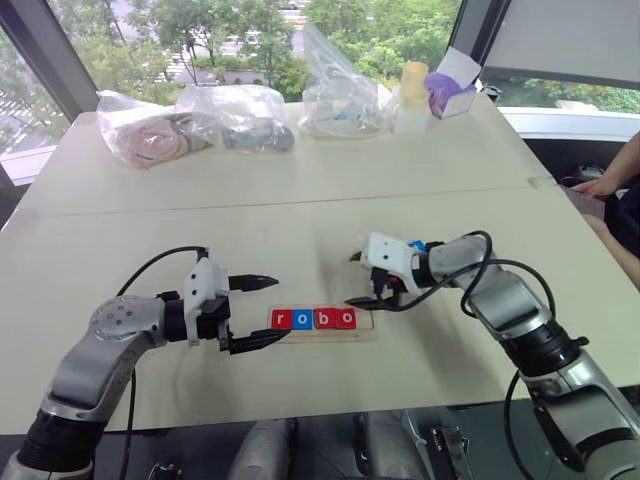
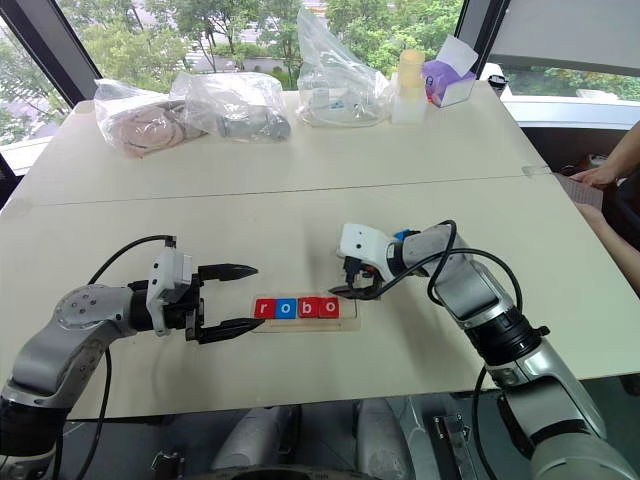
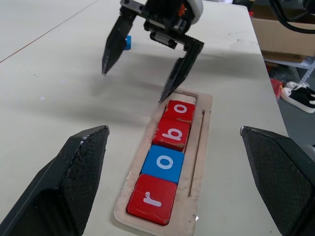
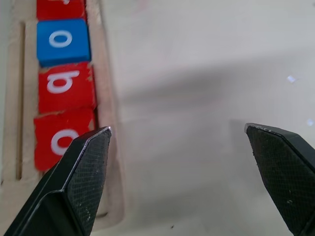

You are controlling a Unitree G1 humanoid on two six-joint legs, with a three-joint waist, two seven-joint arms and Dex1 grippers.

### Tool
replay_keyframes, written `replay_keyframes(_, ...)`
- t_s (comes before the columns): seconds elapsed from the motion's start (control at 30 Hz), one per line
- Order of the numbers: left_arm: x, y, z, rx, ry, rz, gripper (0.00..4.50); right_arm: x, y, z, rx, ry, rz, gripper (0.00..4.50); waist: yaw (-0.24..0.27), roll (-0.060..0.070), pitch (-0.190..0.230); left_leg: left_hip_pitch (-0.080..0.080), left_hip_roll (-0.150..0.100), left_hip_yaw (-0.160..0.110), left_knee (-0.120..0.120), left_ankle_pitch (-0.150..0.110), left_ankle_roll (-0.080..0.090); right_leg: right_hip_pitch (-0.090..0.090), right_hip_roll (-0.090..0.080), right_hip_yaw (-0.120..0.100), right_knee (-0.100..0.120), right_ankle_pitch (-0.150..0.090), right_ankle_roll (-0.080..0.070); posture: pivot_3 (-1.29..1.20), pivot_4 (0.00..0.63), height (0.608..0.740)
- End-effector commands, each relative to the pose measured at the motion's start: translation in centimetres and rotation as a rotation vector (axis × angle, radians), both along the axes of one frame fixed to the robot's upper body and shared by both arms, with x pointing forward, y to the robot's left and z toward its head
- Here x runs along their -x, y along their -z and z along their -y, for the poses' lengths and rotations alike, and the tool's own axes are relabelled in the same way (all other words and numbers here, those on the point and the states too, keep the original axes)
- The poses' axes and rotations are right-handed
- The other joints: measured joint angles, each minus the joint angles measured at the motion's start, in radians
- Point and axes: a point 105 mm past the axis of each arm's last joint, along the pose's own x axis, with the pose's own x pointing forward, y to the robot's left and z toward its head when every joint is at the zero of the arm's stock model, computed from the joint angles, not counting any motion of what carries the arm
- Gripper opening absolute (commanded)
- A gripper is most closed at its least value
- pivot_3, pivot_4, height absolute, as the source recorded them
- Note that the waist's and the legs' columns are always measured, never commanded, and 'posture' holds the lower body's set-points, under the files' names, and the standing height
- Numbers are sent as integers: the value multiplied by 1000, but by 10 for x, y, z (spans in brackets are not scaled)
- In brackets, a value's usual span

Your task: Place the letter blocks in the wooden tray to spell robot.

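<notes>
- Where the desk (image 1: 300, 230) nears its front edge lies the wooden tray (image 3: 202, 142), holding four letter blocks in a row: red r (image 3: 152, 199), blue o (image 3: 164, 163), red b (image 3: 172, 133), red o (image 3: 179, 110).
- Tray's right end slot is bare.
- A small blue block (image 3: 128, 42) sits on the desk beyond the tray, behind the right gripper.
- Left gripper (image 1: 258, 312), fingers wide apart, holds nothing, at the tray's left end.
- Right gripper (image 1: 365, 280), fingers wide apart, holds nothing, above the tray's right end.
- Plastic bags (image 1: 190, 122) along the desk's far edge.
</notes>
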Motion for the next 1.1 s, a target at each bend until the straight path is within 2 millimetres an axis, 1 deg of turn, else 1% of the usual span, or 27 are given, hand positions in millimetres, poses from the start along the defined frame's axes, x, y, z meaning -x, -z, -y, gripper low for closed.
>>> replay_keyframes(0.03, 1, -9, 4, 11, 18, 42, 4500, -2, -20, 6, -16, 13, 65, 4466, 2, 0, 0, 0, 0, 0, 0, 0, 0, 0, 0, 0, 0, 0, 0, 0, 150, 740)
replay_keyframes(0.07, 1, -9, 5, 12, 18, 43, 4500, -1, -20, 8, -13, 14, 63, 4466, 2, 0, 0, 0, 0, 0, 0, 0, 0, 0, 0, 0, 0, 0, 0, 0, 150, 740)
replay_keyframes(0.13, 1, -10, 5, 12, 19, 44, 4500, 7, -18, 14, 4, 6, 44, 4466, 2, 0, 0, 0, 0, 0, 0, 0, 0, 0, 0, 0, 0, 0, 0, 0, 150, 740)
replay_keyframes(0.2, 1, -11, 4, 12, 20, 44, 4500, 19, -14, 19, 24, -10, 15, 4466, 3, 0, 0, 0, 0, 0, 0, 0, 0, 0, 0, 0, 0, 0, 0, 0, 150, 740)
replay_keyframes(0.3, 1, -11, 4, 11, 21, 42, 4500, 35, -10, 22, 35, -37, -33, 4466, 3, 0, 0, 0, 0, 0, 0, 0, 0, 0, -1, 0, 0, 0, 0, 0, 150, 740)
replay_keyframes(0.47, 0, -9, 2, 10, 21, 39, 4500, 43, -3, 18, 37, -42, -47, 4466, -1, 0, 0, 0, 1, 0, 0, 0, 0, 0, -1, 0, 0, 0, 0, 0, 150, 740)
replay_keyframes(0.63, 5, -6, 0, 7, 27, 34, 4500, 42, 4, 15, 46, -43, -31, 4466, 2, 0, 0, 0, 0, 0, 0, 0, 0, 1, -1, 0, 0, 0, 0, 0, 150, 740)
replay_keyframes(0.77, 9, -2, -1, 3, 37, 24, 4500, 31, 7, 18, 63, -14, 6, 4466, 1, 0, 0, 0, 0, 0, 0, 0, 0, 0, -1, 0, -1, 0, 0, 0, 150, 740)
replay_keyframes(0.87, 9, -1, -2, 2, 35, 24, 4500, 28, 8, 20, 70, -14, 15, 4466, 2, 0, 0, 0, 0, 0, 0, 0, 0, 0, -1, 0, 0, -1, -3, 0, 150, 740)
replay_keyframes(1.1, 8, 1, -1, 4, 32, 27, 4500, 28, 11, 11, 53, -36, 10, 4466, 1, 0, 0, 0, 0, 0, 0, 0, 0, 0, -1, 0, 0, -1, -2, 0, 150, 740)
